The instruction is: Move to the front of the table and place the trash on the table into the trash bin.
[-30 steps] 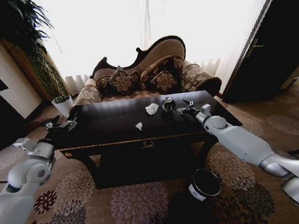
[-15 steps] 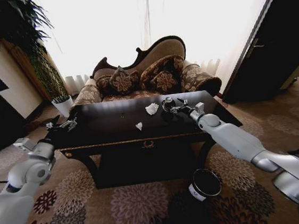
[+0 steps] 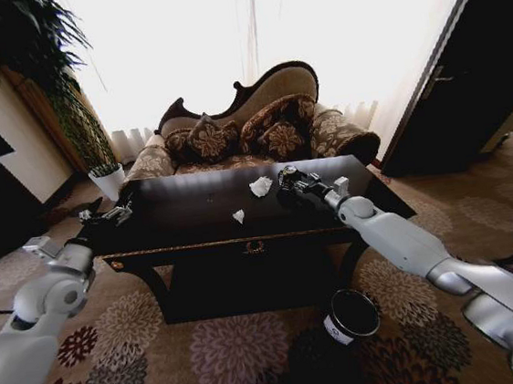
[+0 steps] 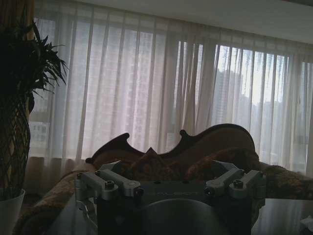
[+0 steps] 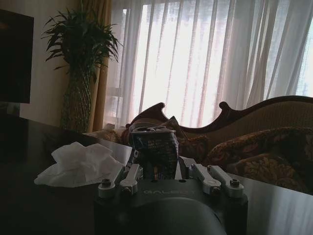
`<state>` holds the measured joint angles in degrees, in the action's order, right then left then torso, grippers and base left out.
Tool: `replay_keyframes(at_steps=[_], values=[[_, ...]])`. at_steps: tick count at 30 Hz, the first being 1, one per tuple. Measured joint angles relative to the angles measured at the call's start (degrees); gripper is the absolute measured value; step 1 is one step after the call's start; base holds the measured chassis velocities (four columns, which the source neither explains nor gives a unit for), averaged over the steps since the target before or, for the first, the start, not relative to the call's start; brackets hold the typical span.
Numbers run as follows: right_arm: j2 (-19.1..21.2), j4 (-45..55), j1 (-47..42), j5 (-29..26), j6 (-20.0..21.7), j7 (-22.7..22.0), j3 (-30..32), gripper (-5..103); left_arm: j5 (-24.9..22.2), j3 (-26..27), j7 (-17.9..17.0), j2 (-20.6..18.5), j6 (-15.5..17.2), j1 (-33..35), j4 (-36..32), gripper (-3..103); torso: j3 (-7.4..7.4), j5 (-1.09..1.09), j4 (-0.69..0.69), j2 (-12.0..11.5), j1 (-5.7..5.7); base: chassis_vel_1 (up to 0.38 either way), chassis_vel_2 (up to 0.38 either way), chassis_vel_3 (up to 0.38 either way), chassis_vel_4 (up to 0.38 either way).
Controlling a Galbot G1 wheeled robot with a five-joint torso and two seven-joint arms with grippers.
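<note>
Since a second ago the right gripper [image 3: 289,179] has slid forward across the table [image 3: 186,219] and now reaches the small dark cup-like piece [image 3: 285,178]. In the right wrist view that piece [image 5: 155,152] stands upright between the spread fingers [image 5: 123,182], which sit on either side of it; whether they press on it cannot be told. Just beside it, toward the robot's left, lies a white paper wad [image 3: 260,186], and a smaller white wad [image 3: 238,216] lies nearer the table's front edge. The trash bin [image 3: 351,315] stands on the patterned carpet [image 3: 209,353] in front of the table, below the right arm. The left gripper [image 3: 105,213] hovers at the table's left end, and its fingers are spread wide open. Behind the table stands a sofa [image 3: 249,119].
</note>
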<state>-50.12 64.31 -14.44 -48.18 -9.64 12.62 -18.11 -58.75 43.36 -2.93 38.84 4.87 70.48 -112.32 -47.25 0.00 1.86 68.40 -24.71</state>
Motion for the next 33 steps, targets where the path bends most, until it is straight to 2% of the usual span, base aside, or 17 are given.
replay_keyframes(at_steps=[3, 4, 7, 8, 9, 13, 24, 28, 33], values=[[0.4, 1.0, -1.1, 0.0, -0.2, 0.0, 0.5, 25, 0.0, 0.0, 0.0, 0.0, 0.0, 0.0, 0.0, 100, 0.0, 0.0, 0.0, 0.0, 0.0, 0.0, 0.0, 0.0, 0.0], [0.4, 1.0, -1.1, 0.0, -0.2, 0.0, 0.5, 25, 0.0, 0.0, 0.0, 0.0, 0.0, 0.0, 0.0, 100, 0.0, 0.0, 0.0, 0.0, 0.0, 0.0, 0.0, 0.0, 0.0], [0.7, 2.3, -2.8, 0.1, -0.4, -0.2, 1.4, 9, 0.0, 0.0, 0.0, 0.0, 0.0, 0.0, 0.0, 100, 0.0, 0.0, 0.0, 0.0, 0.0, 0.0, 0.0, 0.0, 0.0], [0.7, 2.3, -2.8, 0.1, -0.4, -0.2, 1.4, 9, 0.0, 0.0, 0.0, 0.0, 0.0, 0.0, 0.0, 100, 0.0, 0.0, 0.0, 0.0, 0.0, 0.0, 0.0, 0.0, 0.0], [0.8, 2.7, -3.3, 0.1, -0.4, -0.3, 1.8, 4, 0.0, 0.0, 0.0, 0.0, 0.0, 0.0, 0.0, 100, 0.01, 0.0, 0.0, 0.0, 0.0, 0.0, 0.0, 0.0, 0.0], [1.1, 3.6, -4.7, 0.2, -0.6, -0.4, 2.8, 0, 0.0, 0.0, 0.0, 0.0, 0.0, 0.0, 0.0, 100, 0.02, -0.05, 0.0, 0.0, 0.02, 0.0, 0.0, 0.0, 0.0], [2.3, 6.1, -6.7, 0.3, -0.4, -0.9, 4.3, 0, 0.0, 0.0, 0.0, 0.0, 0.0, 0.0, 0.0, 100, -0.01, 0.02, 0.0, 0.0, 0.01, 0.0, 0.0, 0.0, 0.0], [4.4, 10.7, -9.8, 0.1, 0.4, -1.9, 7.0, 0, 0.0, 0.0, 0.0, 0.0, 0.0, 0.0, 0.0, 100, -0.02, 0.04, -0.01, 0.0, -0.01, 0.0, 0.0, 0.0, 0.0], [8.9, 18.4, -16.0, -1.2, 2.0, -3.4, 13.9, 0, 0.0, 0.0, 0.0, 0.0, 0.0, 0.0, 0.0, 100, 0.0, 0.0, 0.0, 0.0, 0.0, 0.0, 0.0, 0.0, 0.0]])
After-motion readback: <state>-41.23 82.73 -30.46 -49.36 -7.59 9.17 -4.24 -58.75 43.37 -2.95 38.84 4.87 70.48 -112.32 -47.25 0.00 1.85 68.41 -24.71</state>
